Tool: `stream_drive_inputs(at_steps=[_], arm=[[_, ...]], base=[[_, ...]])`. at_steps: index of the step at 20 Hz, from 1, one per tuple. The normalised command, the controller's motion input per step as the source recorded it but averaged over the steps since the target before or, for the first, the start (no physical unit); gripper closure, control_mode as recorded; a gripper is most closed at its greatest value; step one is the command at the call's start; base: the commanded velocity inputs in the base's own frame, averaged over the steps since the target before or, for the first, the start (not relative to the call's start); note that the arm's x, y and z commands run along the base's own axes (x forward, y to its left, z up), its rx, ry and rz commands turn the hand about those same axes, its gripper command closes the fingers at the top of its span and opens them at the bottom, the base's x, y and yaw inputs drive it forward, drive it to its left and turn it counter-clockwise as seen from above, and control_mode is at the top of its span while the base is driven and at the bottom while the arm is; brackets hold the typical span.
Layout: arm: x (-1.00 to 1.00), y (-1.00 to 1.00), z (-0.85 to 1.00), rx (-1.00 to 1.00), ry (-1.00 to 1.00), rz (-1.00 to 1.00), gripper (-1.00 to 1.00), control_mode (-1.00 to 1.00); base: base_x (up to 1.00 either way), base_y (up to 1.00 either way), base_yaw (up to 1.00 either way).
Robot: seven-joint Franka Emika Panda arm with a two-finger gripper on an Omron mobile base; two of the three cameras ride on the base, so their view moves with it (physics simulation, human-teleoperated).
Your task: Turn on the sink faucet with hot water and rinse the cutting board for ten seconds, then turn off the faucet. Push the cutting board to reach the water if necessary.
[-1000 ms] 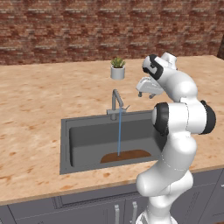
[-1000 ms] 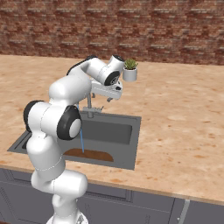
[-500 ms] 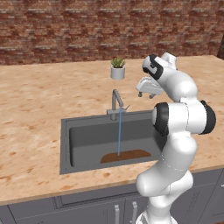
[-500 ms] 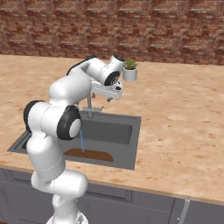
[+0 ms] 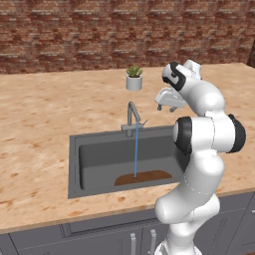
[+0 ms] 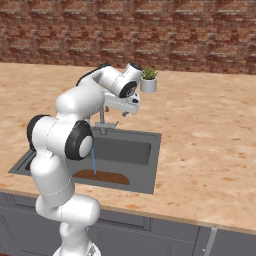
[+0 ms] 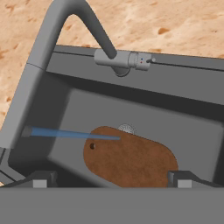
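The thin, straight light-blue stream of water runs down from the hooked spout of the small grey metal gooseneck faucet and lands on the flat reddish-brown wooden cutting board. That board lies on the floor of the large dark grey rectangular sink, against its near wall and right of centre. From the right base view the stream meets the board near its left end, and the basin's flat grey rim frames it on the right.

The white arm's end effector hangs in the air above the sink's far right corner, just right of the faucet and apart from it — its fingers spread wide and nothing between them. In the right base view it sits just right of the faucet, touching neither spout nor lever.

The hand view looks down into the basin: the faucet's spout arches across the upper left, the water streaks across to the board, and a small round drain peeks out at the board's edge. A small hole shows near one end of the board.

On the speckled tan table, beyond the faucet, stands a small green plant in a white pot, in front of the red brick wall.
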Motion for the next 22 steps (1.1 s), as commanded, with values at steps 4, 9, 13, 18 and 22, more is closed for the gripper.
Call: stream_drive_inputs(at_steps=[4,9,13,18,22], arm=[[0.0,0.0,0.0,0.0,0.0,0.0,-1.0,-1.0],[0.0,0.0,0.0,0.0,0.0,0.0,-1.0,-1.0],[0.0,0.0,0.0,0.0,0.0,0.0,-1.0,-1.0],[0.0,0.0,0.0,0.0,0.0,0.0,-1.0,-1.0],[0.0,0.0,0.0,0.0,0.0,0.0,-1.0,-1.0]], base=[[0.0,0.0,0.0],[0.0,0.0,0.0],[0.0,0.0,0.0],[0.0,0.0,0.0],[0.0,0.0,0.0]])
